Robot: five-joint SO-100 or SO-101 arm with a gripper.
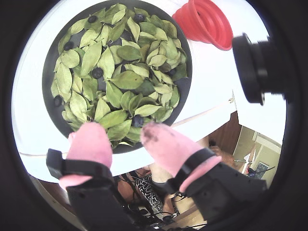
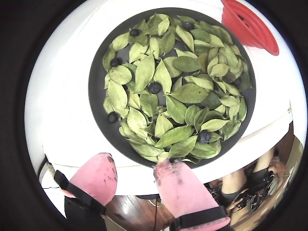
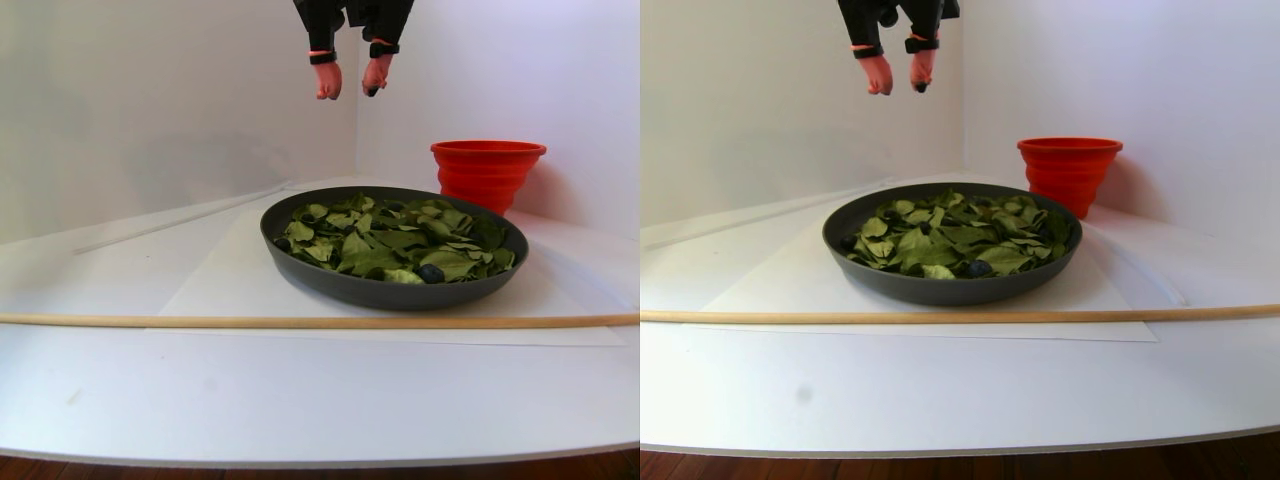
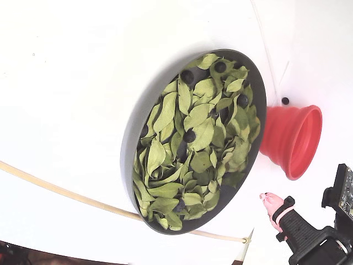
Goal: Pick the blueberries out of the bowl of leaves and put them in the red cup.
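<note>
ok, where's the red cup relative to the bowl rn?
In the stereo pair view the red cup stands upright on the white table just behind the bowl's right side; in a wrist view it sits at top right, beside the bowl rim.

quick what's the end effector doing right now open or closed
End effector: open, holding nothing, high above the bowl.

Black hand (image 1: 122, 134), pink-covered fingers (image 1: 90, 142) strapped with black bands, smudged tips
</note>
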